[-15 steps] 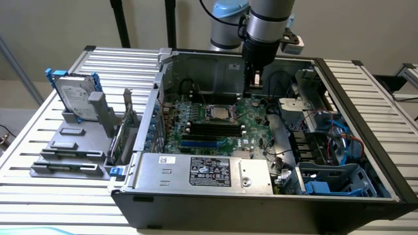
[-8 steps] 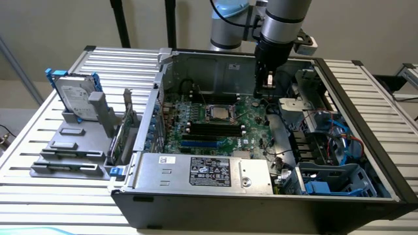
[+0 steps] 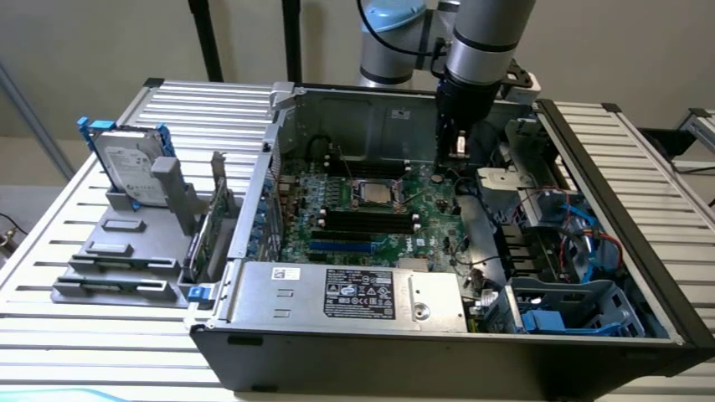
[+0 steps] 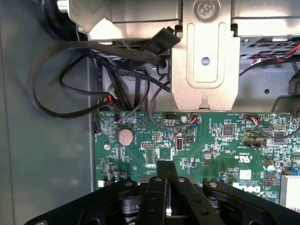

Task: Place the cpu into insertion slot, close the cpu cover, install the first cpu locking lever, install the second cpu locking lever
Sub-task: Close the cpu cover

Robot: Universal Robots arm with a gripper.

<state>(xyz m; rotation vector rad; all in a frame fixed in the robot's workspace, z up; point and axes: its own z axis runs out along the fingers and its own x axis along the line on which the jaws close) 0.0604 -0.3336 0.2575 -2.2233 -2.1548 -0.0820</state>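
The open black metal computer case [image 3: 447, 356] stood on the slatted metal desk [image 3: 67, 234]. Inside lay the green circuit board [image 3: 430, 205], the square metal-rimmed insertion slot [image 3: 374, 191] at its middle. The silver hard drive [image 3: 126, 163] stood outside, toward the exterior view's left.

Even, diffuse lighting. Case interior [image 3: 335, 134] dimmer toward twelve o'clock in the exterior view; mild glare on metal bracket [image 4: 205, 70].
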